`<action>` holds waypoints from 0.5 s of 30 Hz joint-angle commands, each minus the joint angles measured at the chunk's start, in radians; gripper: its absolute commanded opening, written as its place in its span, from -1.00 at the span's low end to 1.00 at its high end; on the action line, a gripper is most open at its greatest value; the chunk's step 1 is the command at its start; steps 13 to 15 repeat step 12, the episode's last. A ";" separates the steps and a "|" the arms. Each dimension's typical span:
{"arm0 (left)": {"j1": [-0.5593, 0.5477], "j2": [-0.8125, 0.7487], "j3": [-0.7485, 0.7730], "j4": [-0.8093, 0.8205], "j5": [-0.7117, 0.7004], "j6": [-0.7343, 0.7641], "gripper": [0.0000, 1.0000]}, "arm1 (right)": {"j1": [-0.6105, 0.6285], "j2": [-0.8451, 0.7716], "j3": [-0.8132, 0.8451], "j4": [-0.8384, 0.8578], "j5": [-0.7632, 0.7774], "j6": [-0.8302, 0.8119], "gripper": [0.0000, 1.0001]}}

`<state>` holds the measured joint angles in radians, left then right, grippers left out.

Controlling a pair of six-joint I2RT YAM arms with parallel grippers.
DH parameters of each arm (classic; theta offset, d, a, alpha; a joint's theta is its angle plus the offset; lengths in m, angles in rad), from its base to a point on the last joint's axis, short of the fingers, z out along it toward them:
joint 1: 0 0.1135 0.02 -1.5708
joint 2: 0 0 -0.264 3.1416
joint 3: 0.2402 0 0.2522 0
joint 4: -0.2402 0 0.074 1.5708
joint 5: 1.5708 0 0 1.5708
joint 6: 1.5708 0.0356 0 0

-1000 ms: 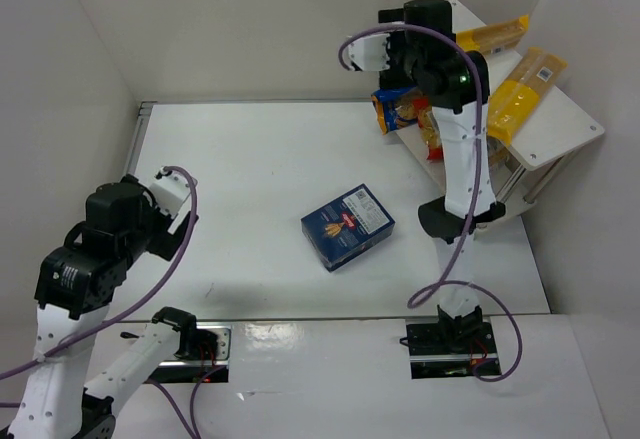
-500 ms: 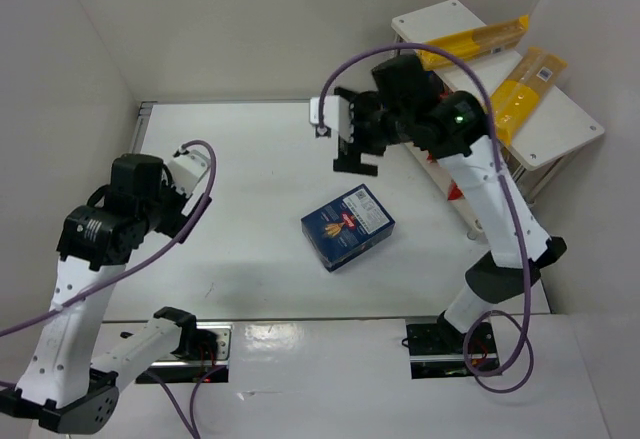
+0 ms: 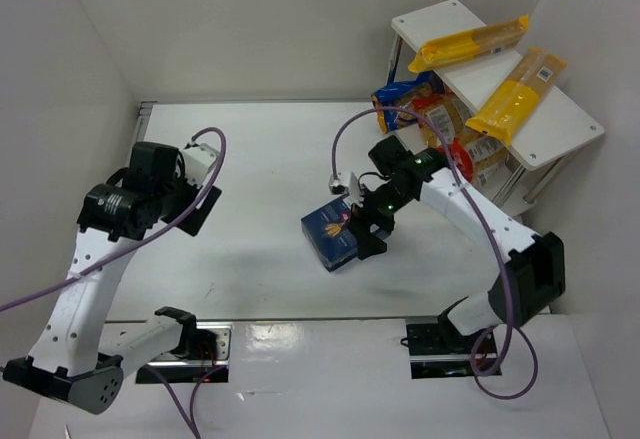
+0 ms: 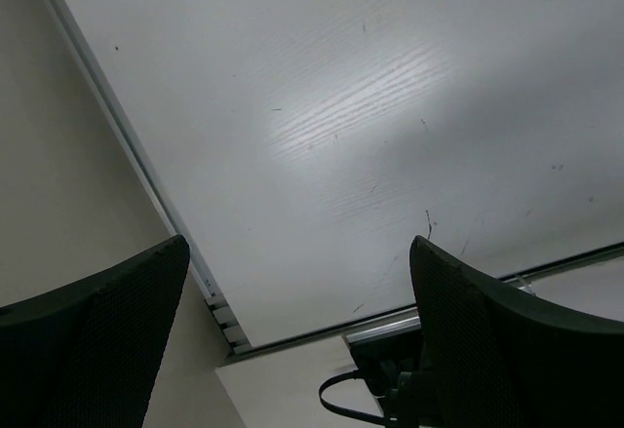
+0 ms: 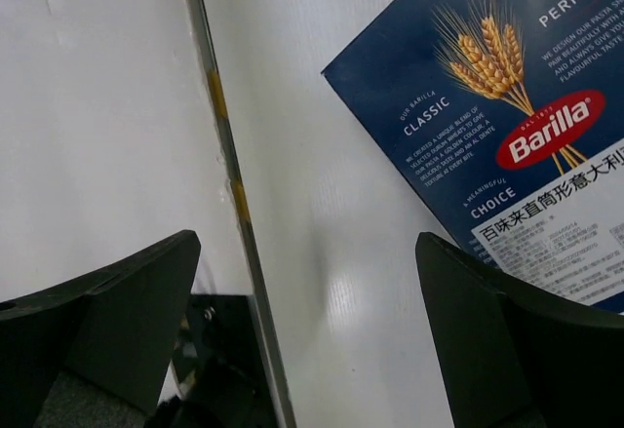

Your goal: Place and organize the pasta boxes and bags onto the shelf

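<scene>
The dark blue pasta box (image 3: pixel 326 231) lies flat on the table's middle. My right gripper (image 3: pixel 363 227) hovers over its right end, open and empty. In the right wrist view (image 5: pixel 307 350) the box (image 5: pixel 507 106) fills the upper right, just beyond the right finger (image 5: pixel 526 340). The white two-tier shelf (image 3: pixel 565 129) stands at the back right. Two long yellow spaghetti bags (image 3: pixel 470 44) (image 3: pixel 515 94) lie on its top. A blue bag (image 3: pixel 398 99) and orange and red bags (image 3: pixel 450 129) sit on its lower tier. My left gripper (image 3: pixel 198 207) is open and empty over the left table (image 4: pixel 292 350).
White walls close in the table on the left, back and right. A metal strip (image 5: pixel 229 184) runs along the table's near edge. The arm bases (image 3: pixel 190 344) (image 3: pixel 450 344) sit at the front.
My right arm has swung from the shelf down and left to above the blue box. My left arm has lowered and moved a little toward the middle.
</scene>
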<state>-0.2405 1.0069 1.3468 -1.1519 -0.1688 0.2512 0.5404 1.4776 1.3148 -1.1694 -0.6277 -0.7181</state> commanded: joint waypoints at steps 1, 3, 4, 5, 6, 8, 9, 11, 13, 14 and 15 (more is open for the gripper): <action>0.006 0.053 0.028 0.011 0.041 -0.046 0.98 | -0.023 -0.161 -0.078 0.204 -0.049 0.138 1.00; 0.006 0.102 0.052 -0.014 0.057 -0.058 0.98 | -0.074 -0.201 -0.136 0.232 -0.023 0.147 1.00; 0.006 0.122 0.080 -0.023 0.057 -0.067 0.98 | -0.095 -0.232 -0.159 0.232 0.006 0.147 1.00; 0.006 0.142 0.090 -0.041 0.066 -0.067 0.98 | -0.096 -0.247 -0.172 0.244 0.026 0.166 1.00; 0.006 0.182 0.091 -0.042 0.075 -0.067 0.98 | -0.096 -0.261 -0.183 0.254 0.043 0.184 1.00; 0.006 0.214 0.103 -0.052 0.075 -0.040 0.98 | -0.141 -0.295 -0.218 0.267 0.054 0.196 1.00; 0.015 0.225 0.085 -0.036 0.075 -0.030 0.98 | -0.161 -0.304 -0.227 0.267 0.043 0.197 1.00; 0.026 0.210 0.048 0.021 0.090 -0.020 0.98 | -0.197 -0.330 -0.227 0.267 0.033 0.197 1.00; 0.038 0.179 0.004 0.044 0.115 -0.020 0.98 | -0.232 -0.339 -0.227 0.267 0.023 0.197 1.00; 0.038 0.179 0.004 0.044 0.115 -0.020 0.98 | -0.232 -0.339 -0.227 0.267 0.023 0.197 1.00; 0.038 0.179 0.004 0.044 0.115 -0.020 0.98 | -0.232 -0.339 -0.227 0.267 0.023 0.197 1.00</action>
